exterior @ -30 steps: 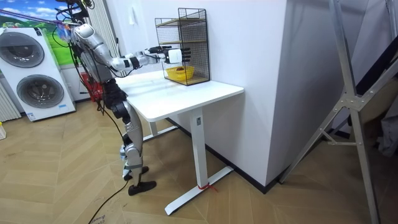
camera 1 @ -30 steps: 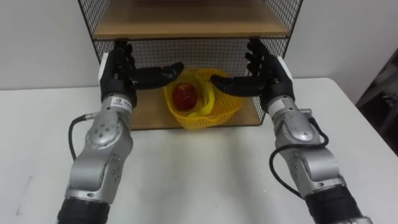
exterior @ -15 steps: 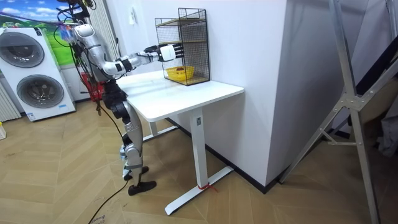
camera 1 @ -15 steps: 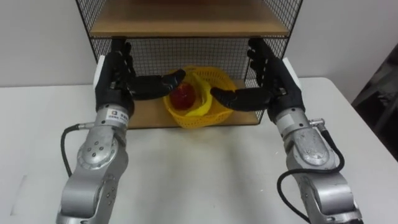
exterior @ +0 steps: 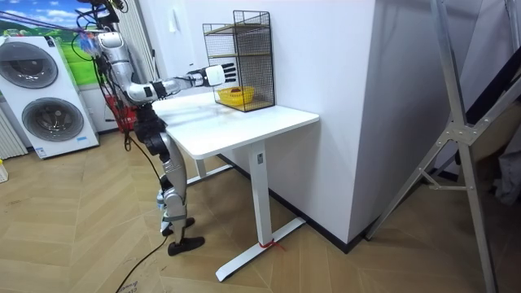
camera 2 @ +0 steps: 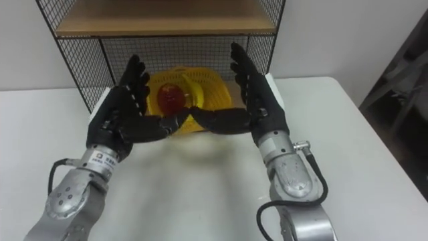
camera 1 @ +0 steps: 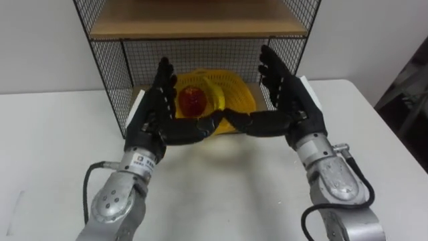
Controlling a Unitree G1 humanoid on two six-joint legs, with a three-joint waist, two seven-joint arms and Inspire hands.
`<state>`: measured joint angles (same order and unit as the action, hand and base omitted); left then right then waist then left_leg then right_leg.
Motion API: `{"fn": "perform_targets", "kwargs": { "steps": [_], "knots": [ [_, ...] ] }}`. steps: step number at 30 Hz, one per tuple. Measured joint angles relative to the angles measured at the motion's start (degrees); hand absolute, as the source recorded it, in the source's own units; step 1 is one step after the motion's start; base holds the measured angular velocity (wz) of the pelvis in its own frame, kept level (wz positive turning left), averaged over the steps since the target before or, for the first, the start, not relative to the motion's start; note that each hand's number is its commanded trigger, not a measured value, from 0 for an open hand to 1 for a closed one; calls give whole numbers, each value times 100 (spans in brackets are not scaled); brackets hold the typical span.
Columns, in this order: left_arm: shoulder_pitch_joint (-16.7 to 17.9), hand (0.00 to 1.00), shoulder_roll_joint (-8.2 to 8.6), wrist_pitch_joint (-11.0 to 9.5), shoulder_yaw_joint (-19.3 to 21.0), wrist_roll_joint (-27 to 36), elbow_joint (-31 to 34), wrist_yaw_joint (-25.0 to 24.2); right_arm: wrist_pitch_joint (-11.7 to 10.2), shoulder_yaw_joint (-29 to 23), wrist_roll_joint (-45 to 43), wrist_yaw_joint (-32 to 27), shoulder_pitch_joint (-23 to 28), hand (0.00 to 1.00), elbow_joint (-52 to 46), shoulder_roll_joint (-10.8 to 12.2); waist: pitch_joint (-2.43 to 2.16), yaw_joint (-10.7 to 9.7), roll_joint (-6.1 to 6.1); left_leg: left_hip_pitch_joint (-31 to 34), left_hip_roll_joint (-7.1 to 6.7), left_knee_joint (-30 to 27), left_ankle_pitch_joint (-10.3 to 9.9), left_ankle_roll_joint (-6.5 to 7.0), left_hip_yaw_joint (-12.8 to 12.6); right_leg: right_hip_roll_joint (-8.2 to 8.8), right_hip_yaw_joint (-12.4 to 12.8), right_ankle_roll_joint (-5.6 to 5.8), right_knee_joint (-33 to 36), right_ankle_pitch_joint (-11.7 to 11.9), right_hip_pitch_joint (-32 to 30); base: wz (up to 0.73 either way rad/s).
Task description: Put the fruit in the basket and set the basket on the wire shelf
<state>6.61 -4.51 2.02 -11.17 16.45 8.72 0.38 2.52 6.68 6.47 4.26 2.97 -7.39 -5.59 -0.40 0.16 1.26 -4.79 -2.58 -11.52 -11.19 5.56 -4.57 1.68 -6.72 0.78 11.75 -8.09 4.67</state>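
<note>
The yellow mesh basket point(camera 1: 235, 96) stands on the lower wooden board of the black wire shelf point(camera 1: 115, 75), at its front. Inside it lie a red apple point(camera 1: 192, 100) and a banana point(camera 2: 190, 92). My left hand point(camera 1: 157, 122) and right hand point(camera 1: 289, 107) hover over the white table point(camera 1: 227, 184) just in front of the shelf. Both are open with straight fingers and palms facing each other. Their thumbs nearly meet in front of the basket's near rim. Neither hand holds anything.
The shelf's upper wooden board point(camera 1: 194, 20) spans the space above the basket. In the room view the shelf point(exterior: 240, 49) stands at the back of the table, against the wall. Two washing machines point(exterior: 41, 89) are behind the robot, which stands at the table's edge.
Both hands have drawn back out of the shelf toward me and come closer together, thumbs now almost touching. The basket stays on the lower board.
</note>
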Motion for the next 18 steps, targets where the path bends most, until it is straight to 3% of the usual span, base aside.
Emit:
{"fn": "perform_targets", "kwargs": {
  "steps": [5, 7, 10, 14, 18],
  "knots": [
    [368, 0, -96, -255, -6, 88, 51, -213, -253, -11, 246, 77, 407, 0, -301, -15, 25, 8, -24, 17, -1, 0, 1, 0, -3, -5, 36, 0, -10, 0, -17, 0],
    [746, 0, -119, -364, 10, 83, 283, -232, -451, -10, 195, 98, 802, 0, -672, -19, 25, 4, -66, 61, -2, 9, -2, -1, -3, -6, 51, 0, 2, 0, -72, 0],
    [1066, 0, -166, -530, 131, 81, 326, -265, -518, -137, 166, 88, 1189, 0, -991, -66, 27, 13, -81, 87, -1, 19, -2, -2, -2, -11, 72, -1, 2, 0, -105, 0],
    [1237, 0, -259, -589, 292, 79, 326, -229, -660, -292, 152, 28, 1274, 0, -1048, -188, 28, 18, -81, 132, -5, 19, 2, -6, -4, -25, 120, -8, 3, 6, -163, -4],
    [1460, 0, -262, -877, 636, 60, 327, -145, -943, -597, 144, -175, 1423, 0, -1047, -178, 33, 25, -88, 124, -5, 22, 3, -7, -5, -28, 118, -8, -4, 6, -163, 0]
  ]
}}
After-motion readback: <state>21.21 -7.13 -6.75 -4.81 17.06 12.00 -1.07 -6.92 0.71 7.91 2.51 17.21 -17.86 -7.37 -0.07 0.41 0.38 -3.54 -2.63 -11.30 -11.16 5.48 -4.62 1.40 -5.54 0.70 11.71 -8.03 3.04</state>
